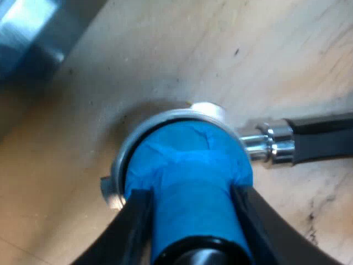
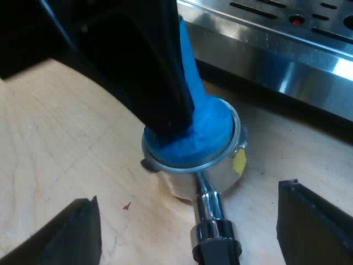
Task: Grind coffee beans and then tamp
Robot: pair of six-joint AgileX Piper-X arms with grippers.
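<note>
Blue tamper (image 1: 190,165) stands in the holder (image 2: 215,174) on the table (image 2: 66,143), clamped by the left gripper (image 1: 190,193), while the right gripper (image 2: 187,196) has its fingers spread apart astride the holder's handle (image 2: 216,248).

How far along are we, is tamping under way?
Done: the holder stands on the table by the machine, so grinding looks over; the grounds are hidden. In hand: the left gripper grips the tamper, seated in the holder. The right gripper is open astride the handle. Left: lift the tamper out.
</note>
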